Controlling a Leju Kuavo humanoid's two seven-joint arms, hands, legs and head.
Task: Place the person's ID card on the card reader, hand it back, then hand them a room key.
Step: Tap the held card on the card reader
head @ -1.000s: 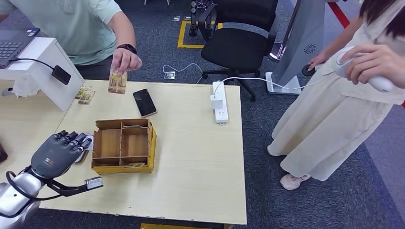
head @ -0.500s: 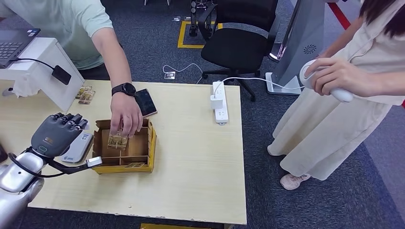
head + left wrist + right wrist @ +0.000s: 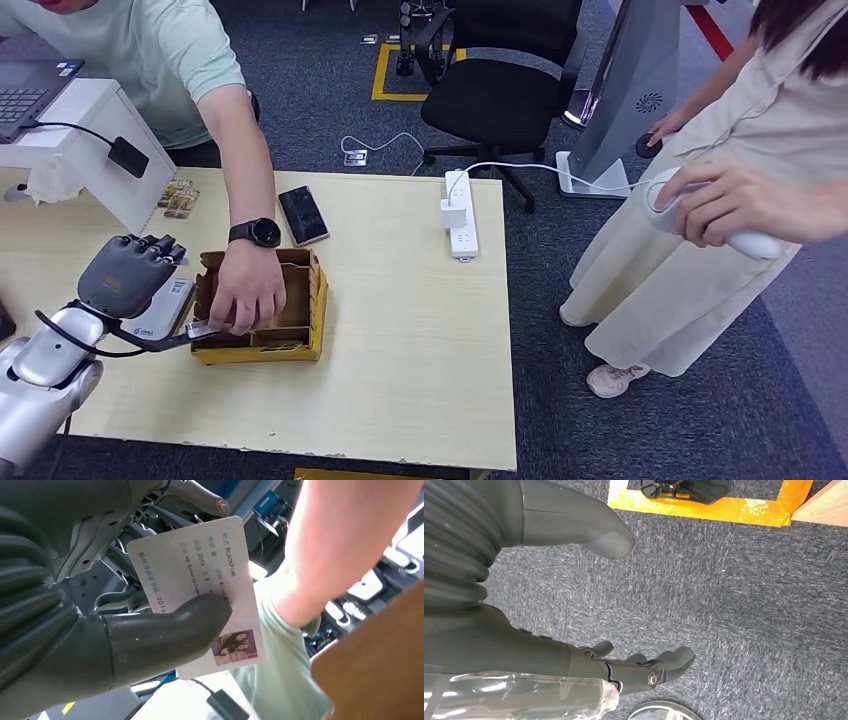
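White ID card (image 3: pixel 200 590) with small photo, pinched by the left hand (image 3: pixel 100 605).

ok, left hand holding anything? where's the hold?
Yes. The left hand holds the ID card, thumb pressed on its printed face near the middle, fingers behind it. The right hand holds nothing.

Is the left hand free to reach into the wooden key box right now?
Probably not: the left hand holds the ID card, and the person's hand is inside the wooden key box beside it.
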